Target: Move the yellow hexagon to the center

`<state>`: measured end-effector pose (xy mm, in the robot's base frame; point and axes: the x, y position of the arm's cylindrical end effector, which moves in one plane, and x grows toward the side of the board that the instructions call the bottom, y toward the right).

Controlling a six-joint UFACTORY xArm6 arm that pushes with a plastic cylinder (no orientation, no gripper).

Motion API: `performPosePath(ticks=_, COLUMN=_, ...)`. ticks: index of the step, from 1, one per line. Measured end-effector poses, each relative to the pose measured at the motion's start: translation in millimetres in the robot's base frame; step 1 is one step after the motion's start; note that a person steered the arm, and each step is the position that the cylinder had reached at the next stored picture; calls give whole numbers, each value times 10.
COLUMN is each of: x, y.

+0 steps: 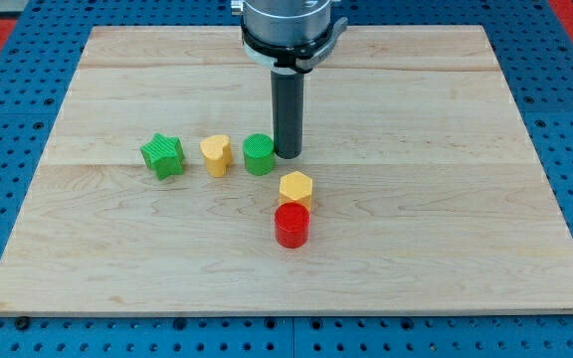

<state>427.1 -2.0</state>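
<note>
Approach step: my tip (288, 154) is sitting beside green cylinder (259, 155), toward counter (446, 249) top edge from yellow hexagon (295, 187). Next: reposition behind hexagon. No fingers fitted.

No text, label, brand, number or sign can be read.

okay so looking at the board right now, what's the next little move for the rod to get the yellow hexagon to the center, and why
Probably slide my tip toward the view's right and then bottom, around the yellow hexagon. My tip now sits just right of the green cylinder, above the hexagon, so pushing from here would drive it away from center into the red cylinder touching its lower side. The hexagon already lies near the board's middle, so only a short nudge seems needed.
</note>
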Motion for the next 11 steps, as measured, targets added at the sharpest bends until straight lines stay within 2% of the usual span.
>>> performPosePath(ticks=2, x=229, y=696)
performPosePath(ticks=3, x=674, y=775)
performPosePath(ticks=4, x=1053, y=677)
performPosePath(ticks=6, x=1498, y=121)
performPosePath(ticks=7, x=1505, y=-457)
performPosePath(ticks=8, x=1314, y=-743)
performPosePath(ticks=9, x=1048, y=-634)
performPosePath(ticks=11, x=837, y=-5)
